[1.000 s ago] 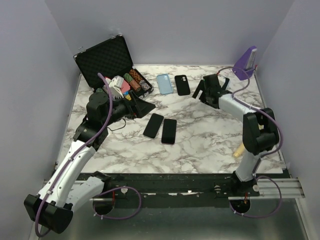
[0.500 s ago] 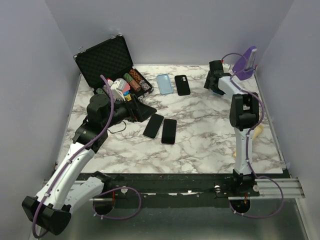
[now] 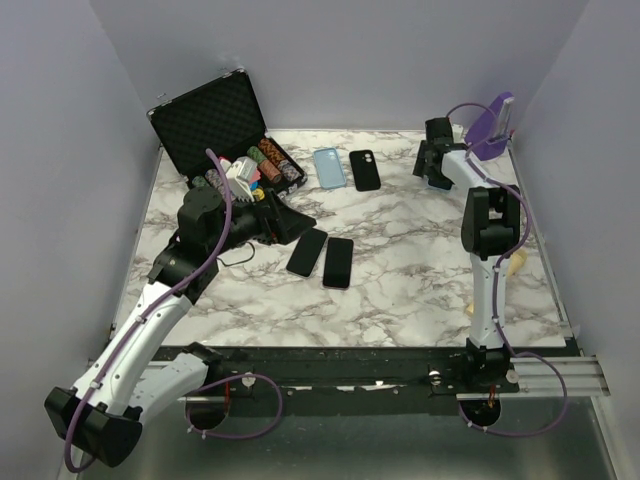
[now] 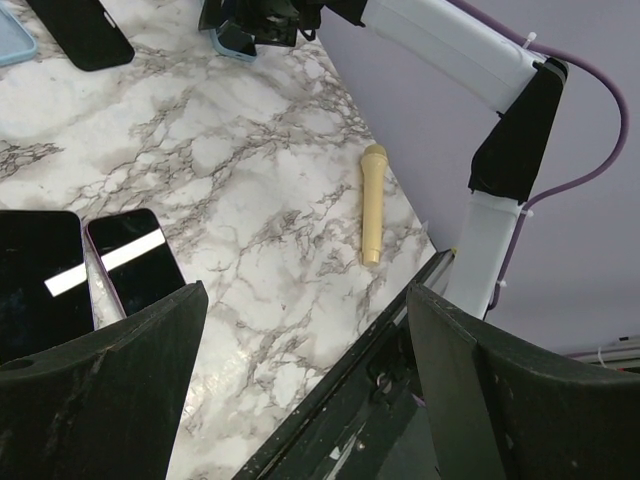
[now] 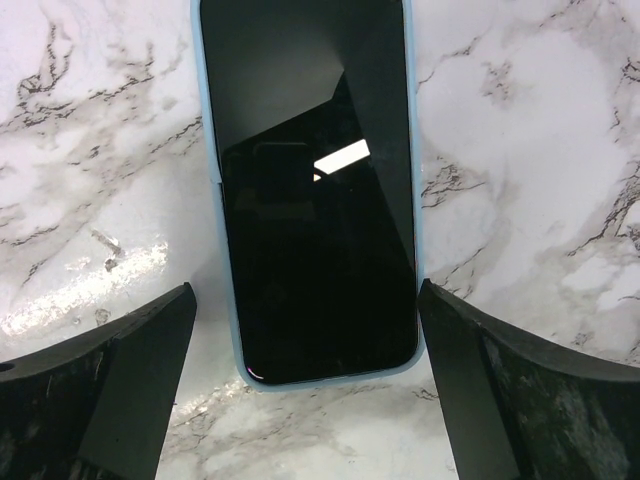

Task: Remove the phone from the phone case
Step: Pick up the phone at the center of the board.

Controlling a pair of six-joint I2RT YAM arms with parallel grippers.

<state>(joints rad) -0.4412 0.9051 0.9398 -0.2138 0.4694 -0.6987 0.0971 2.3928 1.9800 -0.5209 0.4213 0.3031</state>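
Observation:
A black-screened phone in a light-blue case (image 5: 315, 190) lies flat on the marble at the back right. My right gripper (image 5: 305, 292) is open above its near end, with one finger on each side and neither touching it. In the top view the right gripper (image 3: 435, 166) covers that phone. The left wrist view shows its blue corner (image 4: 235, 42) under the right gripper (image 4: 262, 20). My left gripper (image 3: 288, 220) is open and empty, high over the table's left middle.
Two bare dark phones (image 3: 307, 250) (image 3: 338, 262) lie mid-table. An empty light-blue case (image 3: 329, 168) and a black phone (image 3: 365, 170) case lie at the back. An open black case of poker chips (image 3: 235, 135) stands back left, a purple stand (image 3: 492, 122) back right, and a beige stick (image 4: 372, 205) near the right edge.
My right arm swung its gripper further right at the back and settled over the cased phone. The left arm has barely moved.

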